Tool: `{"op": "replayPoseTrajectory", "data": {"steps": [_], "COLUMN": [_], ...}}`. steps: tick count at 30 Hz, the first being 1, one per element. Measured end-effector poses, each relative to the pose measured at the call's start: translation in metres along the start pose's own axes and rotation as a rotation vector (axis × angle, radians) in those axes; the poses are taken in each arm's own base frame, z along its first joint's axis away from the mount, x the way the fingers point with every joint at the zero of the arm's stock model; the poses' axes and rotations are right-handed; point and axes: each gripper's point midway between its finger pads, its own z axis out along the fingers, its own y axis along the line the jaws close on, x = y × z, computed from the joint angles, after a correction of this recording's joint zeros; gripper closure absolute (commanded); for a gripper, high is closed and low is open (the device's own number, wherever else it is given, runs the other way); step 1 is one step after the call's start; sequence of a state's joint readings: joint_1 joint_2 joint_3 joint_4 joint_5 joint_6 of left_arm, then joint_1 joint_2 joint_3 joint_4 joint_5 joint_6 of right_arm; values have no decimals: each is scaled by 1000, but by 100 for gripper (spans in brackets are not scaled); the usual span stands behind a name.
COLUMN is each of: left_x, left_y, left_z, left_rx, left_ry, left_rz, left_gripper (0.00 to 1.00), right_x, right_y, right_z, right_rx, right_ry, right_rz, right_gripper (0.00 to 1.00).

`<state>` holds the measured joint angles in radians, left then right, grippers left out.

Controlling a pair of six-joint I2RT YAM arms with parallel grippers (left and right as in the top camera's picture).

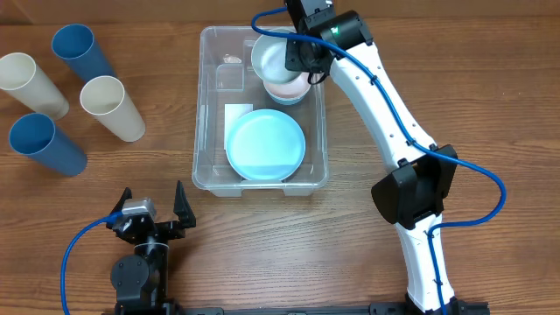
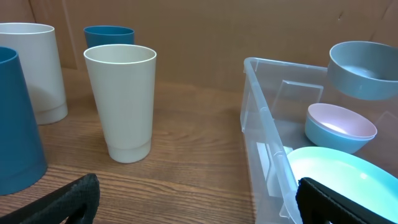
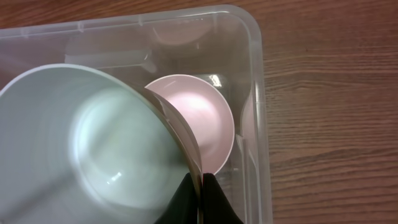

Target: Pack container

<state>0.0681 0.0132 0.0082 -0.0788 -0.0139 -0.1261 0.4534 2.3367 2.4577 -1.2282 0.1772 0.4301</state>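
The clear container (image 1: pixel 203 131) stands mid-table; it also shows in the left wrist view (image 2: pixel 261 118) and the right wrist view (image 3: pixel 258 74). Inside lie a light blue plate (image 1: pixel 265 144), and a pink bowl (image 1: pixel 293 87) nested in a blue bowl at the far right corner. My right gripper (image 1: pixel 302 54) is shut on the rim of a pale grey-green bowl (image 3: pixel 93 149) and holds it above the pink bowl (image 3: pixel 205 115). My left gripper (image 1: pixel 150 210) is open and empty, well above the table in front of the container's left corner.
Two blue cups (image 1: pixel 79 48) (image 1: pixel 44 142) and two cream cups (image 1: pixel 26 80) (image 1: pixel 112 107) stand left of the container. A blue cup (image 2: pixel 121 102) stands nearest in the left wrist view. Bare wood lies right of the container.
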Motion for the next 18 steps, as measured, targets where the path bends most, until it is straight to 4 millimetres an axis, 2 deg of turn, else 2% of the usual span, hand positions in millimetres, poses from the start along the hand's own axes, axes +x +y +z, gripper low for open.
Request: {"op": "replayPoseTrajectory", "data": {"steps": [2, 3, 5, 15, 16, 18], "left_x": [0, 0, 0, 0, 0, 0], "left_y": [0, 0, 0, 0, 0, 0], "left_z": [0, 0, 0, 0, 0, 0], "left_rx": [0, 0, 0, 0, 0, 0], "left_ry": [0, 0, 0, 0, 0, 0], "left_rz": [0, 0, 0, 0, 0, 0], "left_gripper": [0, 0, 0, 0, 0, 0], "right_x": [-4, -6, -8, -10, -10, -17], "right_y": [1, 2, 2, 3, 2, 4], "right_z": [0, 0, 0, -1, -4, -15], "right_rx": [-2, -5, -6, -7, -5, -16], "right_ry": [-18, -25, -33, -43, -38, -59], "right_rz": [5, 7, 7, -41, -51, -49], "right_gripper": [83, 70, 63, 67, 65, 56]}}
